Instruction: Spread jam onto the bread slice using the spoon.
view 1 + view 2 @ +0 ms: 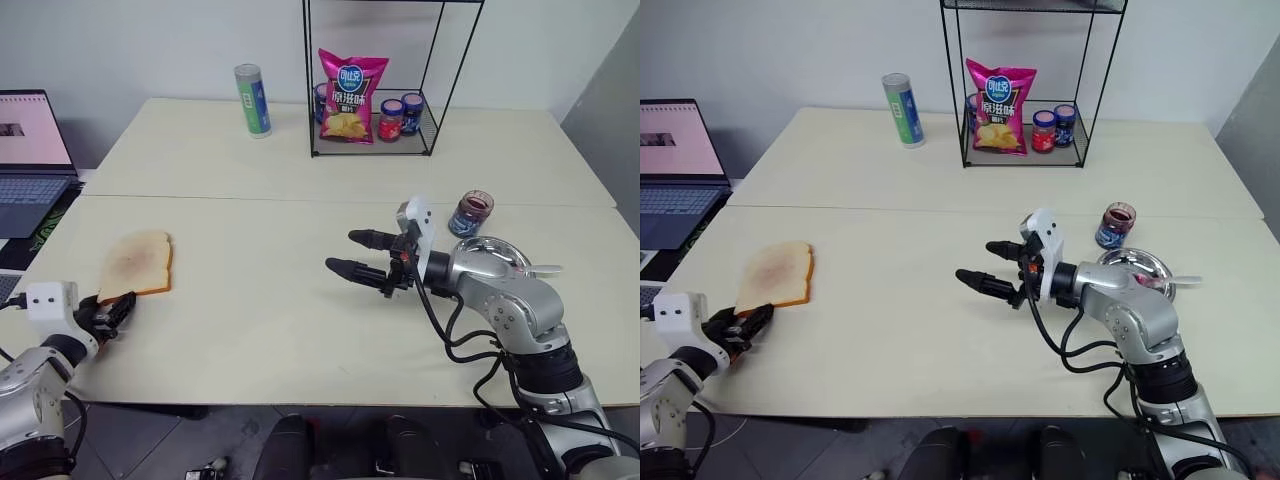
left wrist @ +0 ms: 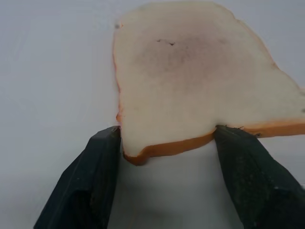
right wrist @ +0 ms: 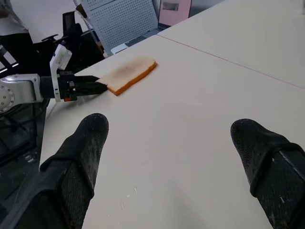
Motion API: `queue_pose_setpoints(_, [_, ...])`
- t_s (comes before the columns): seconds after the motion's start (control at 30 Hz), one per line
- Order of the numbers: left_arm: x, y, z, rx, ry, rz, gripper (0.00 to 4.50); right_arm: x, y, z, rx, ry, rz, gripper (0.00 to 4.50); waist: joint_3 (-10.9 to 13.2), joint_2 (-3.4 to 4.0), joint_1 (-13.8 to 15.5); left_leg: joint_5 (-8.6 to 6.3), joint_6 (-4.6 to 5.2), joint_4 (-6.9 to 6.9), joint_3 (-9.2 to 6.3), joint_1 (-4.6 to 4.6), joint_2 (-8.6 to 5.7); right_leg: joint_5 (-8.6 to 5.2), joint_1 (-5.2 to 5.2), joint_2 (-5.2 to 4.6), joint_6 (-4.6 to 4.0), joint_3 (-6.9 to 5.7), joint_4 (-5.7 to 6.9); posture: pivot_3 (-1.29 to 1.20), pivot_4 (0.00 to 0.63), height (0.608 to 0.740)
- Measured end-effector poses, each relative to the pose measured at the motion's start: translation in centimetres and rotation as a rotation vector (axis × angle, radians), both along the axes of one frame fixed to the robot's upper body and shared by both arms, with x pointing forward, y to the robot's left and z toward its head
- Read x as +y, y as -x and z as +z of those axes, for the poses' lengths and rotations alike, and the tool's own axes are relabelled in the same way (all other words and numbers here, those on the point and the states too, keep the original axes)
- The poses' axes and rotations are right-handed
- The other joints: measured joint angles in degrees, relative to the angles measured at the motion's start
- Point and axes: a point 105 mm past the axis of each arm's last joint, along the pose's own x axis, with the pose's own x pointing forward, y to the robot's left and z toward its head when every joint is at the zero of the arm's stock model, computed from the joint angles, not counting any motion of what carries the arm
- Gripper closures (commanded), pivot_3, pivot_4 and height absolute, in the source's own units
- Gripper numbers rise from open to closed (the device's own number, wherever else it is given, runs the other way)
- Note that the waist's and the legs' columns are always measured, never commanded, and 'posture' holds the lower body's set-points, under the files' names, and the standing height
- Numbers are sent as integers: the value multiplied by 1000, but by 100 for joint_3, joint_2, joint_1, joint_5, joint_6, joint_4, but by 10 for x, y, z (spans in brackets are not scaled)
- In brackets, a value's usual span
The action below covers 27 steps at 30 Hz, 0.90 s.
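A flat, squarish slice of light tan toast with an orange-brown crust [image 1: 137, 264] lies near the left edge of the cream-coloured table [image 1: 260, 330], its near corner sitting between the two black fingers of the left gripper [image 2: 164, 157], which bracket the crust; whether they press it is hard to make out. Over the middle of the table the right gripper [image 1: 358, 252] hangs with its fingers spread wide, holding nothing. Toward the right edge, a small clear glass jar of dark red-purple jam [image 1: 471, 212] stands just behind a round steel plate [image 1: 1137, 262], largely hidden by the right arm; a slim silvery spoon handle [image 1: 1180, 280] juts past the plate's rim, its bowl concealed. A black wire rack [image 1: 375, 80] stands at the far edge.
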Motion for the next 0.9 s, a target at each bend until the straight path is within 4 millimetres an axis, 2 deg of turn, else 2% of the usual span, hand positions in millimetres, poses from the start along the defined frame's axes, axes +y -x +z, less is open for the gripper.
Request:
queue_pose_setpoints(0.4, [-11,-6,1,-10,-8,-38,4424,-2,-3,2,-5,-9,-23,0,0,0,-4,0,0,0,0,1,4,0,0,2,0,-1,3,0,150,740])
queue_pose_setpoints(0.53, [-18,-7,2,-8,-19,-46,4465,-4,-4,3,-13,-17,-33,0,0,0,-6,0,0,0,1,0,3,0,0,2,0,1,1,0,150,740])
queue_pose_setpoints(0.63, [-32,-12,6,-10,-27,-77,4465,-6,-6,5,-21,-21,-43,0,0,0,-4,0,0,0,1,0,2,1,2,1,0,1,0,0,150,740])
queue_pose_setpoints(0.77, [-83,-38,31,-83,24,-214,4465,-7,-8,5,-26,-17,-67,0,-4,-7,-4,1,-1,6,-2,-2,1,4,8,2,2,1,0,0,150,740])
queue_pose_setpoints(0.83, [-119,-49,46,-105,44,-323,4465,-14,-9,3,-23,-15,-97,0,-4,-8,-4,1,-1,6,-1,-2,-3,18,10,3,-15,3,-2,0,150,740])
queue_pose_setpoints(0.9, [-164,-56,54,-107,53,-475,4465,-18,-10,2,-23,-15,-123,0,-4,-8,-18,1,0,5,8,0,-6,21,11,9,-15,12,-3,0,150,740])
